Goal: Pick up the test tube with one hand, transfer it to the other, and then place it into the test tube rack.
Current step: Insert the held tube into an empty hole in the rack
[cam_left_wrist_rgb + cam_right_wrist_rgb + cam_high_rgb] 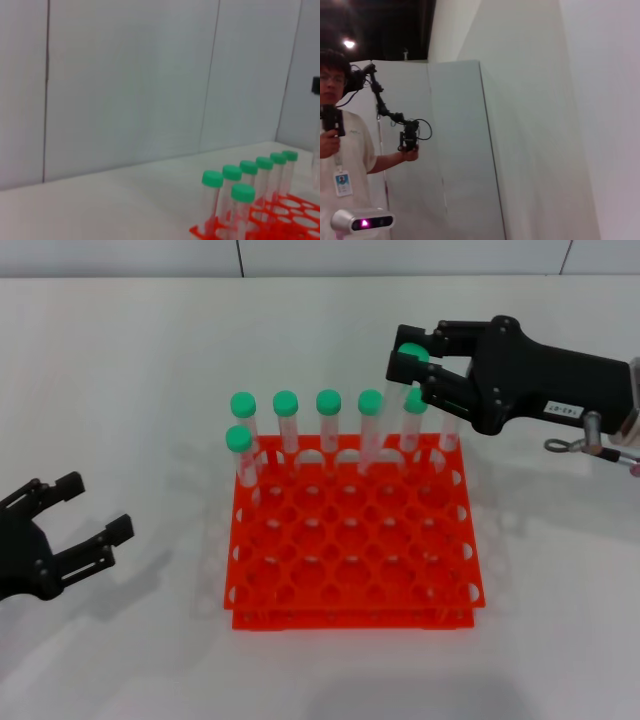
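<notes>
White table (150,390), orange-red test tube rack (350,560) standing on it

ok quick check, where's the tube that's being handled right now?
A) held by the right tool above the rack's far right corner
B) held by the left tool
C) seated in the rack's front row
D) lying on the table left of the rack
A: in the head view the right tool is shut on the test tube above the far right corner of the test tube rack, while the left tool sits open and empty, off to the rack's left.
</notes>
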`<state>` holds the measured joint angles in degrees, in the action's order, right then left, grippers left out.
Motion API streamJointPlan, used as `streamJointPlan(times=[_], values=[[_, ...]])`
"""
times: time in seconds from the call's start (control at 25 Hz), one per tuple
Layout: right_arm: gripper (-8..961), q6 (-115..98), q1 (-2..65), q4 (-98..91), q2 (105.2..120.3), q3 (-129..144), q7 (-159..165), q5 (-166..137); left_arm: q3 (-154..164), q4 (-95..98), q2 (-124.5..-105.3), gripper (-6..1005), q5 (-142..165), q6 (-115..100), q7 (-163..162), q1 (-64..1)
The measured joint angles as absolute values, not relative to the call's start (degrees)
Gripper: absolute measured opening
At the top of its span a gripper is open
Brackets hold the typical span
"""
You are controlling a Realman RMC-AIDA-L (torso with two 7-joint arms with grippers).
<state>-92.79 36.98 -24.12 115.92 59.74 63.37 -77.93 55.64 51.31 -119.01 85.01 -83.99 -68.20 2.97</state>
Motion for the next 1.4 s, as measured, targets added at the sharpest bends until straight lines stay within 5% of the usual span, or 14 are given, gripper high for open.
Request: streamJointPlan(times=[1.4], values=[[312,-63.0,42.6,-31.3,116.19,97.8,63.7,-52.0,51.8,56.3,-119.39,832,97.1,-85.7,-80.9,-1.5]])
